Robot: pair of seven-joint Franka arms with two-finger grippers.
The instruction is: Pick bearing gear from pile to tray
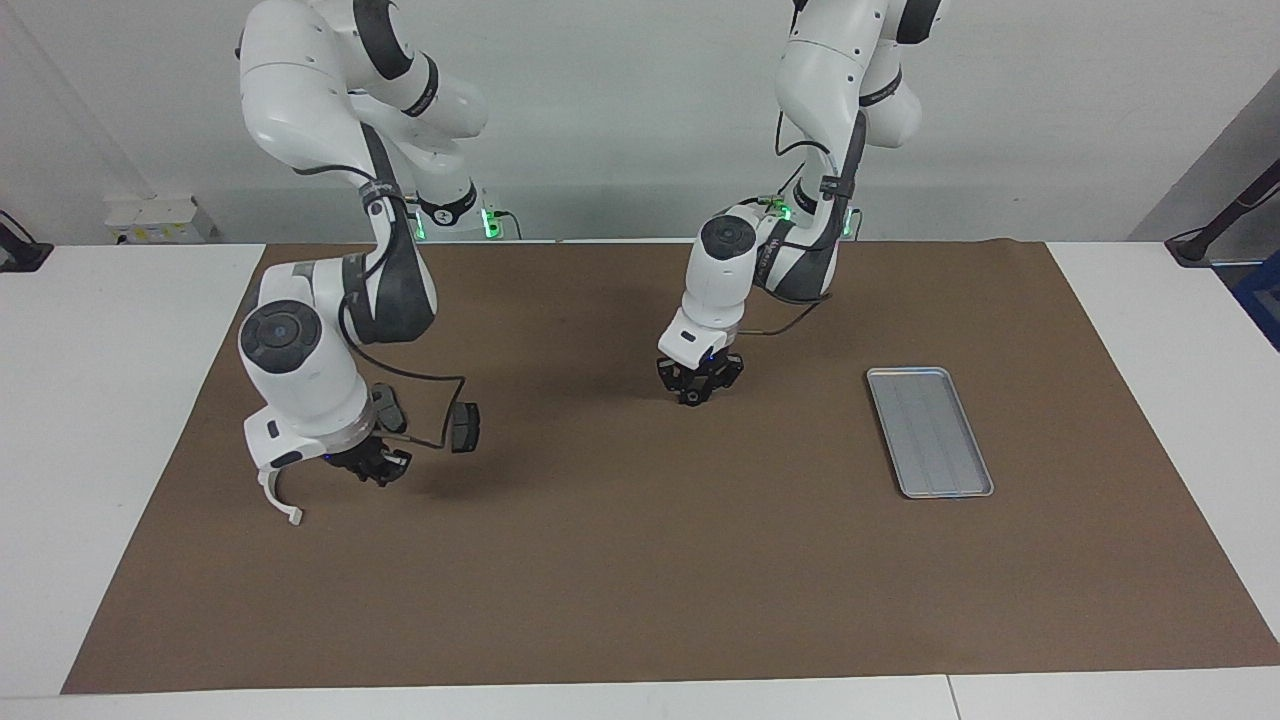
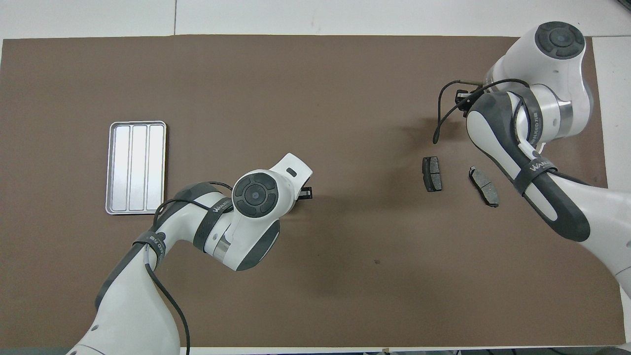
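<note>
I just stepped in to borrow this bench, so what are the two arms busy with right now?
The left end effector is down at the brown mat near the middle of the table, over a small black piece; whether it has gripped the piece cannot be told. The flat ribbed silver-grey metal tray at the left arm's end is empty. The right end effector moves, shut, over the other end, beside two dark grey brake pads and a white curved plastic arc.

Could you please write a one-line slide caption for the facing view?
Left claw low over the brown mat, right claw by a brake pad, tray empty.
</note>
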